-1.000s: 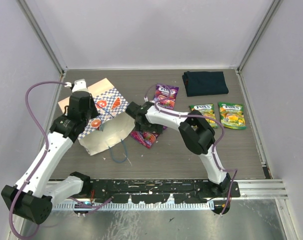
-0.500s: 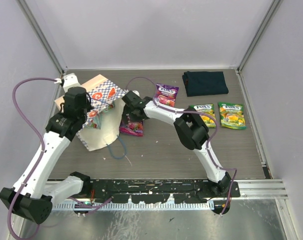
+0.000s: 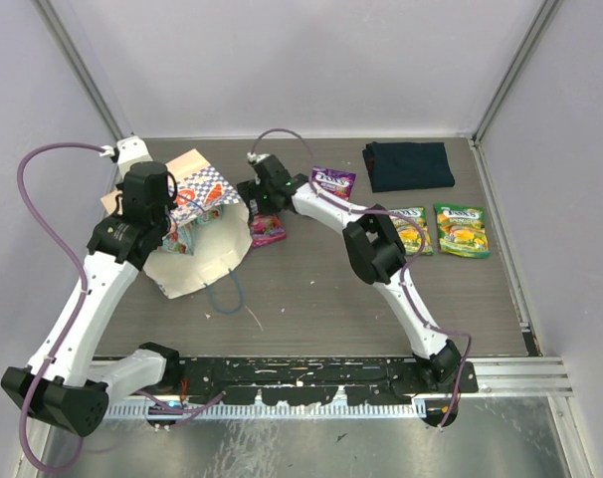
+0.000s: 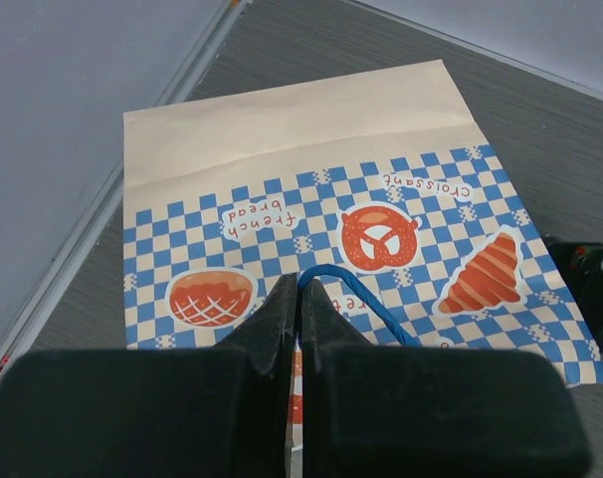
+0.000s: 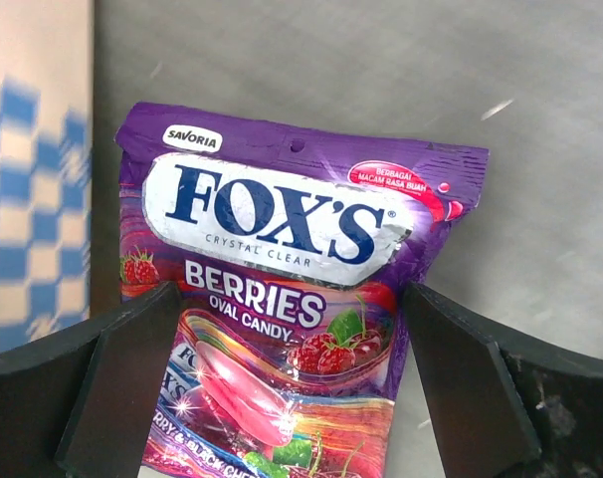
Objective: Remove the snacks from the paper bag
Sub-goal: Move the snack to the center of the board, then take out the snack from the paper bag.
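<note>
Right wrist view is showing the right gripper, fingers apart, now around a purple berry packet beside the paper bag; the left gripper is still clamping the bag's blue handle at upper left, more snacks remaining inside.

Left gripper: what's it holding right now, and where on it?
The left gripper is shut on the thin blue cord handle of the cream-tan checkered paper bag, pinching the loop's near end.
</note>
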{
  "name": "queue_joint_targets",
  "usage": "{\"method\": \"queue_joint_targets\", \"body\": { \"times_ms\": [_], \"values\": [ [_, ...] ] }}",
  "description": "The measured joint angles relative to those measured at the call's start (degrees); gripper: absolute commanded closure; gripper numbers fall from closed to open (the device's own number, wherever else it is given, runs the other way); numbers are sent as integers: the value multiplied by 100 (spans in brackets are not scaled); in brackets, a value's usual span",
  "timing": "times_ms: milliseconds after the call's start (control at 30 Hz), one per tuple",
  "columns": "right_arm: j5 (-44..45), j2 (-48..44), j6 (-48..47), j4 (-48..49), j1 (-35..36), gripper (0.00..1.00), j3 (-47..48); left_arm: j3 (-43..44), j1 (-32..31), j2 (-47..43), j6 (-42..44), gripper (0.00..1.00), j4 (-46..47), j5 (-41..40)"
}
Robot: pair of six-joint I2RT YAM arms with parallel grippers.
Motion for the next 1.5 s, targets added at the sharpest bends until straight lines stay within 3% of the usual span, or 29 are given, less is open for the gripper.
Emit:
{"method": "queue_joint_targets", "body": {
  "times_ms": [400, 567, 700, 1033, 1133, 1300, 1400, 1500],
  "values": [
    [68, 841, -511, 144, -811, 0, 1314, 271, 79, 7, 105, 100, -247, 118],
    [-46, 754, -619, 350, -909, 0, 1224, 566, 79, 83, 238, 100, -424, 555],
    [-4, -203, -376, 765, -973, 0, 105, 691, 79, 120, 278, 100, -540, 745],
    [-330, -4907, 1539, 2771, -1119, 0, -3641, 675, 79, 98, 378, 100, -684, 1080],
    [-142, -5816, 2070, 3381, -693, 0, -5090, 667, 79, 96, 404, 100, -763, 1078],
    [68, -5939, 2634, 4325, 1008, 0, -7228, 634, 79, 85, 396, 100, -844, 1182],
    [-7, -5294, 2848, 4852, 1687, 5, -7556, 634, 79, 96, 352, 100, -846, 1364],
    [-35, -4610, 2951, 5410, 1827, 5, -7396, 634, 79, 146, 247, 100, -850, 1641]
  ]
}}
